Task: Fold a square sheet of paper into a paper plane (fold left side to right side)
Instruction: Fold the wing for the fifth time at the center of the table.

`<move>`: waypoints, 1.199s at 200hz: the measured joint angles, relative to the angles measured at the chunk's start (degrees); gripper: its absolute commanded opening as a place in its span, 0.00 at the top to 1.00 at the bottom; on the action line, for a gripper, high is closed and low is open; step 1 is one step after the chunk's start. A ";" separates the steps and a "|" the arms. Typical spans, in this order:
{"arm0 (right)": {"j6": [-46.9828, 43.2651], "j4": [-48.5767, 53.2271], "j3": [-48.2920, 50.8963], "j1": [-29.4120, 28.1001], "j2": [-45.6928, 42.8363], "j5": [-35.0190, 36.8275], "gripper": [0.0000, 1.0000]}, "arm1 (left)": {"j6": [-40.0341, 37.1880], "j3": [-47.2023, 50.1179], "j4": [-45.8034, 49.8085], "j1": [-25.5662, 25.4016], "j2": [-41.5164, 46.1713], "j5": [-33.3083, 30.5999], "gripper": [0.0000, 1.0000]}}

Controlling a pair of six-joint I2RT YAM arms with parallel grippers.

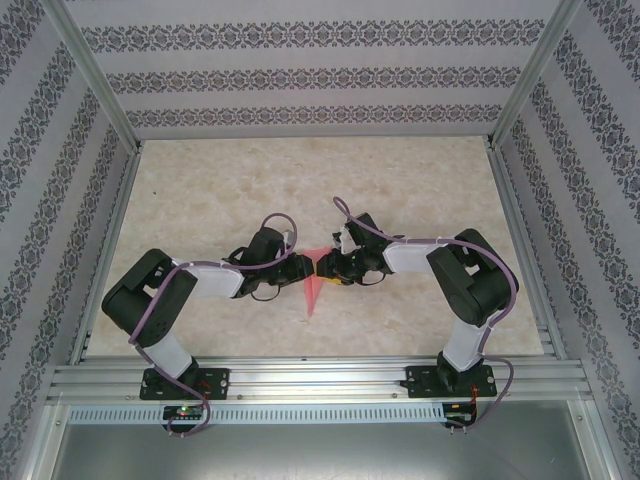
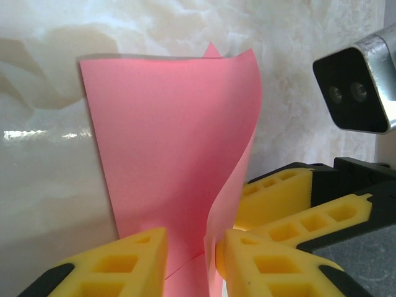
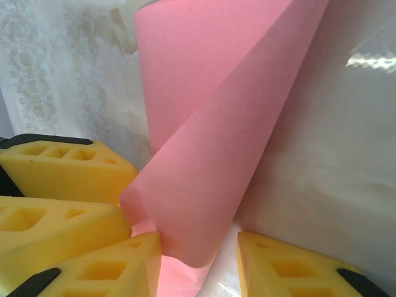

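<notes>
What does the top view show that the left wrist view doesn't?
Top view: the left arm and right arm whole, their bases on the rail, the patterned walls, and the paper as a narrow pink strip between the left gripper and right gripper. Left wrist view: the paper close up, one edge curling between the left gripper's yellow fingers, the right gripper's fingers beside it. Both: the pink paper and the marble table.

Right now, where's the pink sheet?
Top view: the pink sheet, part-folded, sits at the centre of the table, between the left gripper and the right gripper, narrow end toward the near edge.
</notes>
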State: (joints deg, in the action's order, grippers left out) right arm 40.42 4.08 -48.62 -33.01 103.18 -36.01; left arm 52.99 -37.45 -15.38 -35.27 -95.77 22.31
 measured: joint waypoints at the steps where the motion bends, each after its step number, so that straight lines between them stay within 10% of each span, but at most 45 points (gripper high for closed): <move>1: 0.00 0.00 0.00 0.00 0.02 0.00 0.62 | 0.00 -0.02 -0.02 0.00 -0.07 0.09 0.72; 93: -0.07 0.81 -0.55 0.00 0.28 -0.20 0.61 | -0.26 -0.70 -1.31 0.00 -1.44 0.46 0.97; 240: -0.07 1.51 -1.05 0.00 0.50 -0.26 0.61 | -0.52 1.75 -1.25 0.02 -1.07 -2.75 0.98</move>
State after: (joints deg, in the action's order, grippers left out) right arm 40.36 5.58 -49.67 -33.01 103.68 -36.27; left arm 52.47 -35.70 -16.62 -35.24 -96.84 19.55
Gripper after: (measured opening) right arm 0.393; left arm 0.057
